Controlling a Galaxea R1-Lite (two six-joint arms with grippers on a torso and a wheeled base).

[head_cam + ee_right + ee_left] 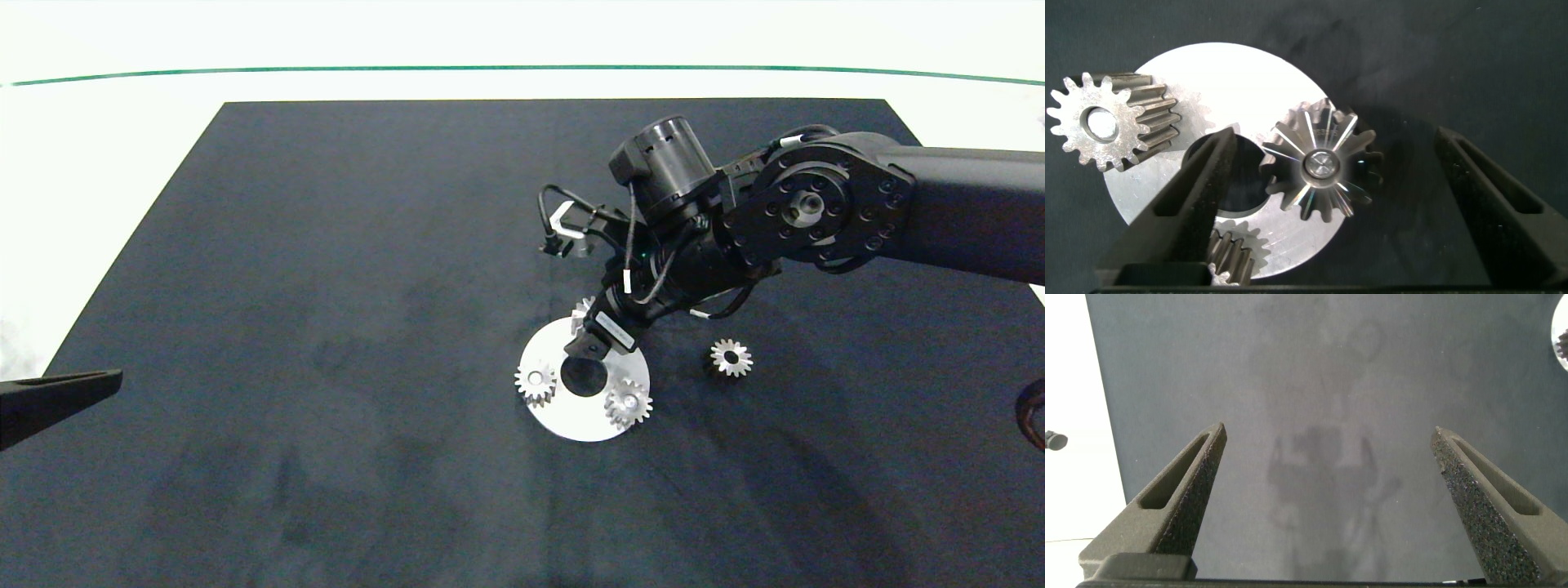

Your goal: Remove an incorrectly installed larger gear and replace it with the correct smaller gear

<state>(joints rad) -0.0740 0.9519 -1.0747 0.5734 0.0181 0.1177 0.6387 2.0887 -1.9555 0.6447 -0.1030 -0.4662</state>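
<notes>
Inspector: Where is the larger gear (1320,170)?
Assessor: Seated upright at the disc's (547,408) far rim, between the released right gripper's (1331,204) fingers. Hub axis vertical.
Inspector: The smaller gear (731,358)?
Assessor: On the desk, right of the disc. Left gripper (1327,474) released, parked well away.

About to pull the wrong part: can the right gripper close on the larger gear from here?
Probably yes. The right gripper is open, with its fingers on either side of the larger gear on the round plate. One small gear sits close to one finger but seems clear.
</notes>
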